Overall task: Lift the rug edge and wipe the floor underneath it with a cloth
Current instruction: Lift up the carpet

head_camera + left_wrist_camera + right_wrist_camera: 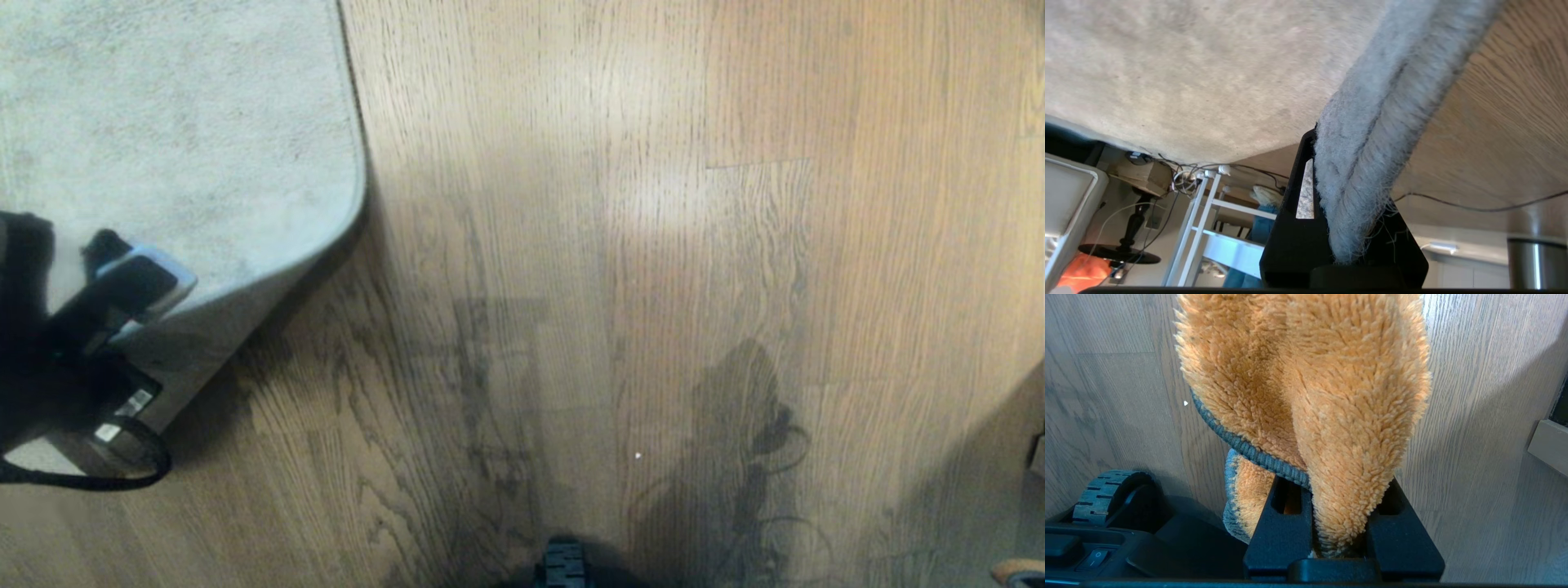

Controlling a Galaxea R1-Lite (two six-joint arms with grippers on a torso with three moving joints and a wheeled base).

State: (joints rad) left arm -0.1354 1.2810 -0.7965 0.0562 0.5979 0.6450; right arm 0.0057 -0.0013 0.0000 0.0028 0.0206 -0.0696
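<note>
The floor [620, 245] fills the head view. The rug edge [269, 282], at the robot's left, is raised off it, pinched in the left gripper [1345, 228], jaws narrow. The right gripper [1341, 539], at the robot's right side, clamps the cloth [1306, 396]. Hold the edge high and steady; sweep the cloth across the shadowed planks beneath it.

I see the brown oak-grain plank floor [653, 245] carrying a pale grey short-pile rug [163, 122], its near corner raised.
</note>
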